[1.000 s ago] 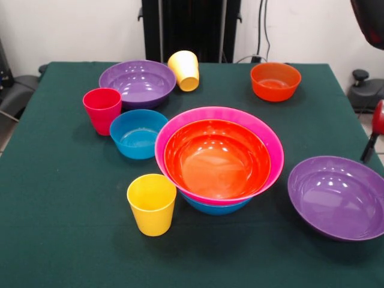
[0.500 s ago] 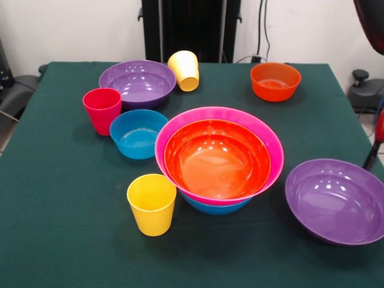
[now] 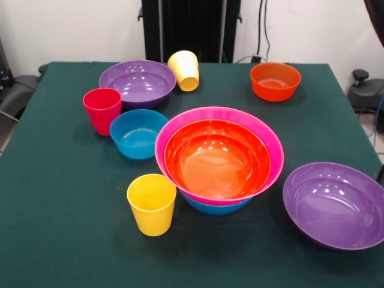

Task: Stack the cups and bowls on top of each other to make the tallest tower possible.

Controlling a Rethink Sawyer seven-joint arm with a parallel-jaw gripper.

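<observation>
Front view: no jaws seen; tower (image 3: 219, 157) w/o cup.

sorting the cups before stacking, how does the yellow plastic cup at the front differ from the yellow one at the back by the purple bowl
The front yellow plastic cup stands upright, mouth up; the back yellow plastic cup lies on its side beside the wide purple plastic bowl. The front cup is a deeper, brighter yellow; the back one looks paler. The front cup stands alone on the green table, touching nothing. Both are glossy, tapered tumblers of similar shape.
</observation>
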